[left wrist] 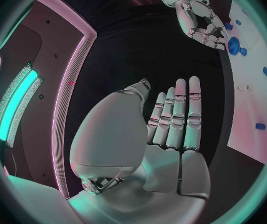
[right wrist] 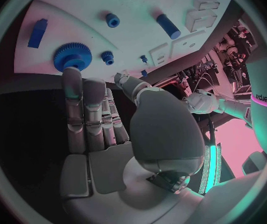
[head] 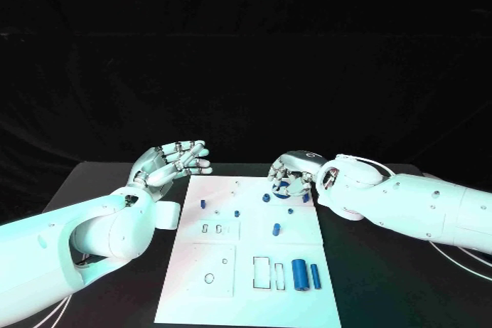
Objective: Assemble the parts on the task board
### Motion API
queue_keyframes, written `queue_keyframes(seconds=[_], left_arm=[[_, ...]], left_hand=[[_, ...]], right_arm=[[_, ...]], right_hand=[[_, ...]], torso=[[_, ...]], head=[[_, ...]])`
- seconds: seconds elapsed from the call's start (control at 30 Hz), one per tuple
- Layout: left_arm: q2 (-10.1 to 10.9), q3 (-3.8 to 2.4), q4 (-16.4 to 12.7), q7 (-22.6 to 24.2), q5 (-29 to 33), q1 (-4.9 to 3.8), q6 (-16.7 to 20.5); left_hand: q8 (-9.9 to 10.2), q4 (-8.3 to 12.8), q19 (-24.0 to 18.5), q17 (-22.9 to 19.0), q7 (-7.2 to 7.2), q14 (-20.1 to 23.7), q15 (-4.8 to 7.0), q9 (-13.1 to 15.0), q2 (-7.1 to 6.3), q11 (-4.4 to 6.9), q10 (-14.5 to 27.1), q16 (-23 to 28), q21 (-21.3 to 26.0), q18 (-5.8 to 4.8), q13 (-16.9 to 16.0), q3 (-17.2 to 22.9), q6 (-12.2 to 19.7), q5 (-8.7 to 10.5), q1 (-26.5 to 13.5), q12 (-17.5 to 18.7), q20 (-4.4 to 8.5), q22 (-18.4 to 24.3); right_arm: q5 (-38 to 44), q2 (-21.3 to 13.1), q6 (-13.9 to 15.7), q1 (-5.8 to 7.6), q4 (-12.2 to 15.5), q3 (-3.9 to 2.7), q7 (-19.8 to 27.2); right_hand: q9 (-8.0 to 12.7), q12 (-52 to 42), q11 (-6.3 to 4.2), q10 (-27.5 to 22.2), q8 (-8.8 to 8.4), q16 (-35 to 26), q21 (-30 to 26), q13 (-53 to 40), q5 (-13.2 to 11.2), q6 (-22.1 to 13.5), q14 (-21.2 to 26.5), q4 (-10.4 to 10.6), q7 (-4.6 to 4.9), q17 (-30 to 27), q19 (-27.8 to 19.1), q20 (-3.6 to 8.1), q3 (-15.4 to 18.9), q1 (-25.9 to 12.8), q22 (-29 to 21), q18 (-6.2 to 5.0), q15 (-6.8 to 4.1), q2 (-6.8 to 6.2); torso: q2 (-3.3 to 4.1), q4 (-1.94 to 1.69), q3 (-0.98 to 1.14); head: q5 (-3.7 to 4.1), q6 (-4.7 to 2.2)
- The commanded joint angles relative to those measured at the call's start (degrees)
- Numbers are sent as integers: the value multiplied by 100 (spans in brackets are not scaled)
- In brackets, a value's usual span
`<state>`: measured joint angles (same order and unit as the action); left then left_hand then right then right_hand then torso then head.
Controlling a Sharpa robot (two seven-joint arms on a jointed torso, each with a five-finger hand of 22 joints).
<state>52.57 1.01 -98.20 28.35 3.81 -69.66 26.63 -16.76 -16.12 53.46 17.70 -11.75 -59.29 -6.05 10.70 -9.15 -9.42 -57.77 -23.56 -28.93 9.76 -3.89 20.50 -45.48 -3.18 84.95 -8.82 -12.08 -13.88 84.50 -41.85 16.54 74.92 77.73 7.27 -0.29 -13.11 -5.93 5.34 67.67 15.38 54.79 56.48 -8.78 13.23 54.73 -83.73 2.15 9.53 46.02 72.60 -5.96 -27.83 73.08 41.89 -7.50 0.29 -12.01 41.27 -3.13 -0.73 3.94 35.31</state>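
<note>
The white task board [head: 205, 299] lies in the middle of the black table. Small blue pegs [head: 276, 228] stand on it, and two blue cylinders [head: 299, 274] lie near its front right. A blue gear [right wrist: 71, 57] sits at the board's far right, with a smaller gear [right wrist: 107, 57] beside it. My right hand [head: 292, 175] hovers over that far right part, fingers stretched out just short of the gear [left wrist: 233, 45], holding nothing. My left hand [head: 174, 161] is raised beside the board's far left corner, fingers [left wrist: 178, 114] straight and apart, empty.
Rectangular cut-outs [head: 269, 271] and a round hole [head: 209, 277] mark the board's near half. A blue block [right wrist: 37, 33] and a blue cylinder [right wrist: 168, 26] rest on the board nearer to me than the gear. Black table [head: 102, 178] surrounds the board on both sides.
</note>
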Motion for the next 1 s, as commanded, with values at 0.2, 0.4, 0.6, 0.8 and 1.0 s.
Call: queue_keyframes(seconds=[0.2,0.4,0.6,0.8,1.0], left_arm=[[11,-15,-48,-37,-18,-29,-194],[-5,-16,-14,-72,-18,-30,-223],[-8,-16,10,-95,-18,-30,-242],[-6,-17,22,-118,-18,-30,-251],[-6,-17,32,-135,-18,-30,-256]], left_hand=[[31,8,56,15,-88,8,-15,-9,-59,0,-38,-8,-42,72,10,36,-28,17,-14,45,8,-19],[37,5,61,23,-92,16,-18,-11,-63,-4,-35,-5,-60,70,10,36,-23,17,-22,56,11,-28],[40,4,62,27,-94,23,-20,-12,-65,-5,-33,-3,-68,69,10,36,-19,17,-26,62,13,-33],[47,3,62,34,-99,33,-22,-15,-68,-9,-28,0,-81,67,11,36,-12,18,-32,74,15,-40],[47,3,62,34,-99,33,-22,-15,-68,-9,-28,0,-81,67,11,36,-12,18,-32,74,15,-40]], right_arm=[[811,104,-149,-10,-7,-3,-359],[933,140,-249,-27,-12,-3,-419],[1016,153,-383,-40,-13,-3,-477],[1048,168,-464,-49,3,-3,-483],[1067,209,-532,-70,-43,-3,-480]], right_hand=[[-123,-64,37,-234,-32,1780,1867,-218,47,-106,-248,160,24,1846,697,-54,-54,57,2455,323,50,-113],[-179,-114,38,-259,-43,2320,2577,-305,70,-159,-328,222,21,2460,1103,-76,-69,73,3504,493,64,-153],[-225,-114,49,-329,-42,2504,2775,-351,84,-184,-331,267,19,2645,1201,-102,-78,78,3805,541,82,-183],[-254,-109,55,-365,-18,2558,2834,-365,100,-149,-333,286,20,2696,1233,-114,-87,88,3897,556,89,-172],[-274,-110,58,-377,-1,2592,2860,-375,119,-120,-335,285,24,2727,1244,-121,-114,119,3937,562,95,-152]], torso=[[134,-92,4],[146,-121,8],[165,-127,8],[184,-156,12],[197,-172,11]], head=[[70,-4],[88,6],[105,2],[125,-2],[134,-11]])
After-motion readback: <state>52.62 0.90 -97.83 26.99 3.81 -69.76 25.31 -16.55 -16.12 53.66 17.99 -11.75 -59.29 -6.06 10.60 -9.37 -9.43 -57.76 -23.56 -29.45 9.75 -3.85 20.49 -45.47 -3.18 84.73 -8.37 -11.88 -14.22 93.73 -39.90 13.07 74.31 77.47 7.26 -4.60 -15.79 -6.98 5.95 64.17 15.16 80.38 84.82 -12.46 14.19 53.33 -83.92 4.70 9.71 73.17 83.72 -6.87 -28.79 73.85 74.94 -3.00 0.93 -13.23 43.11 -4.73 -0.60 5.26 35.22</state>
